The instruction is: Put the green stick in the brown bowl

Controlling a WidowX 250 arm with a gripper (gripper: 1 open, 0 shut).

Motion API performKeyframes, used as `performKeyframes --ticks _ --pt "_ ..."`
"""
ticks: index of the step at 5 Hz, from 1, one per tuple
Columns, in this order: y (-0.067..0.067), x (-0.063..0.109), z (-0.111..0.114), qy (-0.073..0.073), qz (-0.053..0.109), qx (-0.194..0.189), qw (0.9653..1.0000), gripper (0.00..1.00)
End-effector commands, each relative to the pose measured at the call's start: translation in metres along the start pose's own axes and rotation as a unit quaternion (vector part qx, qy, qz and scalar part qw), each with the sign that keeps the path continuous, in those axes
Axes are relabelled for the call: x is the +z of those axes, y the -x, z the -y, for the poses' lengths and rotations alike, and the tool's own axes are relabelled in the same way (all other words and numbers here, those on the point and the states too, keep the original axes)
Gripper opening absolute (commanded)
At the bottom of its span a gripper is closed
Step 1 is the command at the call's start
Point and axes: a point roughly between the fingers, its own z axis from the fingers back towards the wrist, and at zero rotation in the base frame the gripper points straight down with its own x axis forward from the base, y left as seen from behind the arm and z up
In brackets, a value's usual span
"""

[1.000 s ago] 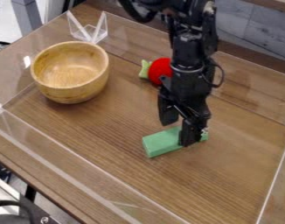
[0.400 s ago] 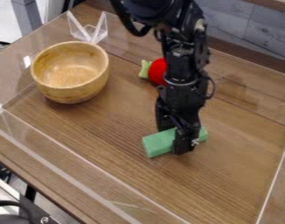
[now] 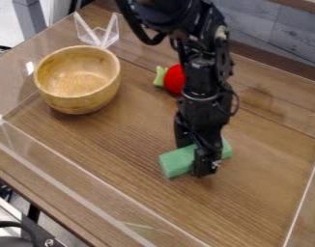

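- Two things have changed in the last second: the gripper (image 3: 202, 162) has sunk from just above the green stick (image 3: 183, 162) to down around it, and the wrist has turned a little, so its fingers now stand either side of the block's right-hand part.
- The claw's fingers are apart, spread wide; nothing is clamped yet, and whether the pads already touch the block cannot be told.
- The green stick lies flat on the tabletop (image 3: 108, 154), about where it lay before, near the middle and toward the front edge.
- The brown bowl (image 3: 77, 78) sits well apart from it, toward the back-left corner, and is empty.
- A red round toy (image 3: 176, 75) rests behind the arm, toward the back edge, clear of the grasp.
- My reading: the approach is finished and the pick is the step in hand; closing on the stick comes next, then the lift and carry to the bowl, so most of the task remains.
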Motion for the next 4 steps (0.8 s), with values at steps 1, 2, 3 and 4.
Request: performKeyframes --ticks 1,2,3,4 --pt "-0.0077 0.0138 -0.0042 -0.012 0.024 -0.024 0.9994 1.0" --pt "-0.0099 0.0139 -0.0084 -0.011 0.023 -0.043 0.9988 1.0" --pt "-0.0071 0.0106 -0.0091 -0.011 0.026 -0.031 0.9991 1.0" --pt "-0.0045 0.008 -0.0094 -0.012 0.028 -0.021 0.9993 1.0"
